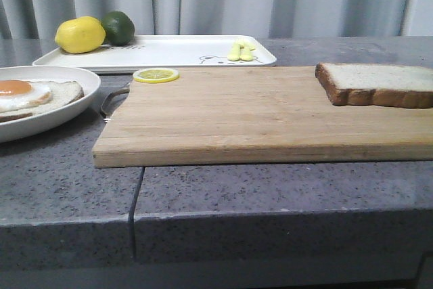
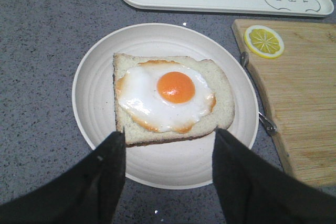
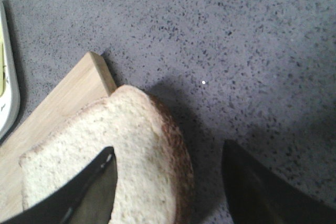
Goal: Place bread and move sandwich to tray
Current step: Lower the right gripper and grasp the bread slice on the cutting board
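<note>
Left edge of the worktop (image 1: 270,187): sandwich (image 2: 168,98) on its plate, left hand (image 2: 169,148) part open above its near edge, gripping nothing. Rear of the worktop: tray (image 1: 169,52) bearing a lemon (image 1: 80,34) and avocado (image 1: 118,27). Centre: board (image 1: 257,113), a lemon slice (image 1: 155,75) at its rear left corner. Board's rear right corner: bread (image 1: 375,84), right hand (image 3: 168,174) part open above it, one finger over the slice, empty.
</note>
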Action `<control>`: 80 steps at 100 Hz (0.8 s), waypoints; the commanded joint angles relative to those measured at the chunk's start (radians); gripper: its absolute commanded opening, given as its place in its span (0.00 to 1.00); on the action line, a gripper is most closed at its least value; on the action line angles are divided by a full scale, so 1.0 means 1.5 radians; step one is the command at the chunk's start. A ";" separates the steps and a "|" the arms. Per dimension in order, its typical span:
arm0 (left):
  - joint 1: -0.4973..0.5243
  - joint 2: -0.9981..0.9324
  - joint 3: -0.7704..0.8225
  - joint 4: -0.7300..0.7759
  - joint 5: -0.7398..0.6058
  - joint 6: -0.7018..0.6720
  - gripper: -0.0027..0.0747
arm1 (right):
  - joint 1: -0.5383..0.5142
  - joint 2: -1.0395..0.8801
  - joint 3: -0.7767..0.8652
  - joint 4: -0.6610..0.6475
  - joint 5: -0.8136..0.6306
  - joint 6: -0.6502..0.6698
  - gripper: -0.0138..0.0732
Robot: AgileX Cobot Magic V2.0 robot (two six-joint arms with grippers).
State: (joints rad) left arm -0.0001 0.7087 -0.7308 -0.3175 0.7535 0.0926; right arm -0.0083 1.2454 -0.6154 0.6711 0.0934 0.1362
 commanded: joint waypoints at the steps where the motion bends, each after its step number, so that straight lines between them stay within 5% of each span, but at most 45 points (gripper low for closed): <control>1: -0.004 0.002 -0.024 -0.016 -0.039 0.002 0.50 | 0.001 0.004 -0.041 0.003 -0.018 -0.004 0.67; 57: -0.004 0.002 -0.024 -0.016 -0.039 0.002 0.50 | 0.010 0.079 -0.070 0.003 0.016 -0.010 0.67; 80: -0.004 0.002 -0.024 -0.016 -0.039 0.002 0.50 | 0.041 0.086 -0.070 0.010 0.001 -0.012 0.47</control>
State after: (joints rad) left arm -0.0001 0.7087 -0.7308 -0.3175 0.7535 0.0926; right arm 0.0391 1.3890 -0.6941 0.6762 0.1102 0.1362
